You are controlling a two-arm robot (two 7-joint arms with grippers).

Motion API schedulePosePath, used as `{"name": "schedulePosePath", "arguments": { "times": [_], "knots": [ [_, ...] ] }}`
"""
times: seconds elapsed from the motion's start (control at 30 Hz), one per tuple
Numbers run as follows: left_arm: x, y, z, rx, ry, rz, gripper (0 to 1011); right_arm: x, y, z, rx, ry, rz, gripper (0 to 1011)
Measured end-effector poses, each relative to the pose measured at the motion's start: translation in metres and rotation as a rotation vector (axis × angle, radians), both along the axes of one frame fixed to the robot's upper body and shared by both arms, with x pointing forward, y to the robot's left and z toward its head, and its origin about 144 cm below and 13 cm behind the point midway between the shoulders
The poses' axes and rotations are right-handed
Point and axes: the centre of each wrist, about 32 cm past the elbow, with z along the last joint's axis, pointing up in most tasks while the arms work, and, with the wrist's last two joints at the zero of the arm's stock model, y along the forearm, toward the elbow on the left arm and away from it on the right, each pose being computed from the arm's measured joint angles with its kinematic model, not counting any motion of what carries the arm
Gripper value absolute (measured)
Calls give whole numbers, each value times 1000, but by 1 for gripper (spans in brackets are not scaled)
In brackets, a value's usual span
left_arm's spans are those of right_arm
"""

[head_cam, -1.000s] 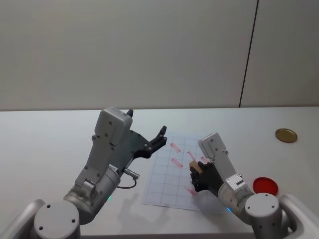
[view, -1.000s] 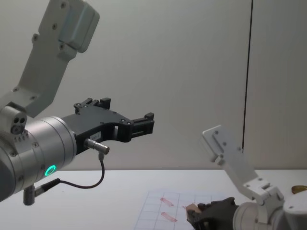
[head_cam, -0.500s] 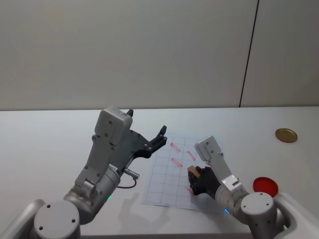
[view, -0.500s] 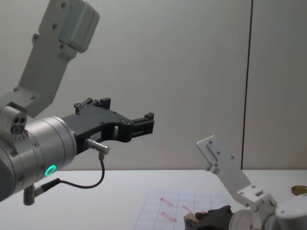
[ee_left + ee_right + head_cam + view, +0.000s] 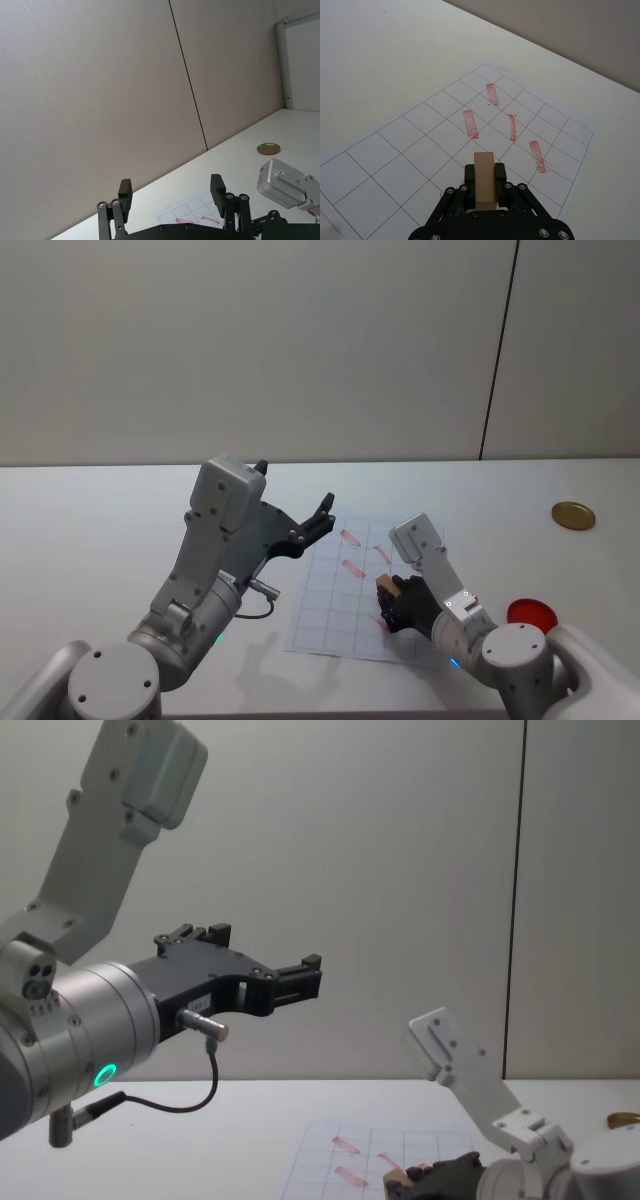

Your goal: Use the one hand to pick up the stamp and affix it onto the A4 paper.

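Observation:
My right gripper (image 5: 390, 600) is shut on the stamp (image 5: 387, 586), a small tan wooden block. It holds the block low over the near right part of the A4 paper (image 5: 333, 602). In the right wrist view the stamp (image 5: 484, 175) stands upright between the black fingers, over the gridded A4 paper (image 5: 415, 150). Several red stamped marks (image 5: 470, 123) lie on the squares beyond it. I cannot tell whether the stamp touches the sheet. My left gripper (image 5: 294, 488) hangs open and empty in the air above the paper's left edge.
A round golden disc (image 5: 574, 512) lies far right on the white table (image 5: 90, 530). A red round lid (image 5: 530, 613) sits close to my right arm's base. A grey wall stands behind the table.
My right gripper has shifted slightly left and down towards the paper, still holding the stamp. The left arm has not moved.

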Motion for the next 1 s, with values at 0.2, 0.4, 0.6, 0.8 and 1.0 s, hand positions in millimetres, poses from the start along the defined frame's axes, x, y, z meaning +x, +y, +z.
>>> {"name": "schedulePosePath", "arguments": {
  "times": [0.2,0.4,0.6,0.8,1.0],
  "knots": [
    [0,0,0,0,0,0,993,2,-2,0,-3,6,-2,216],
    [0,0,0,0,0,0,993,4,-3,-1,-3,14,-5,216],
    [0,0,0,0,0,0,993,5,-5,-2,8,26,-11,216],
    [0,0,0,0,0,0,993,7,-7,-4,30,49,-26,216],
    [0,0,0,0,0,0,993,8,-10,-6,55,73,-40,216]
  ]
}}
